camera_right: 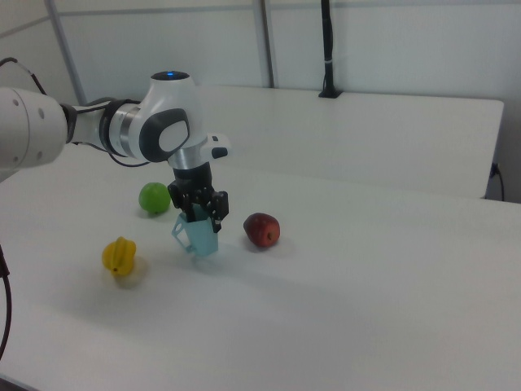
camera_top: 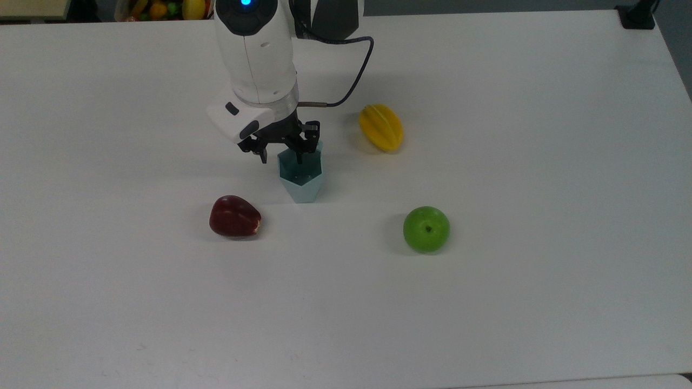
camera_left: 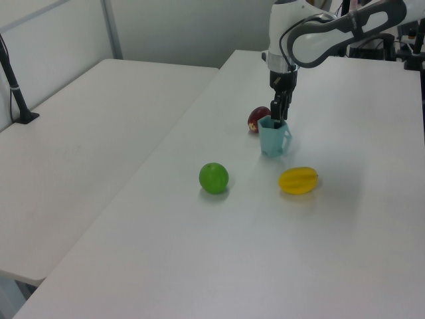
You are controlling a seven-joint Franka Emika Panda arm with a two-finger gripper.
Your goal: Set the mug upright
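Standing upright on the white table (camera_top: pixel 540 162), the mug (camera_top: pixel 300 180) is seen with its hexagonal mouth facing up and its loop handle turned toward the left view's right. The gripper (camera_top: pixel 282 153) is held just over the rim, its fingers spread apart (one dips inside the mouth, the other hangs outside the wall), and no grip on the cup is seen. A dark red apple (camera_top: pixel 234 216), a green apple (camera_top: pixel 426 229) and a yellow starfruit (camera_top: pixel 381 127) are spread around the mug, each apart from it.
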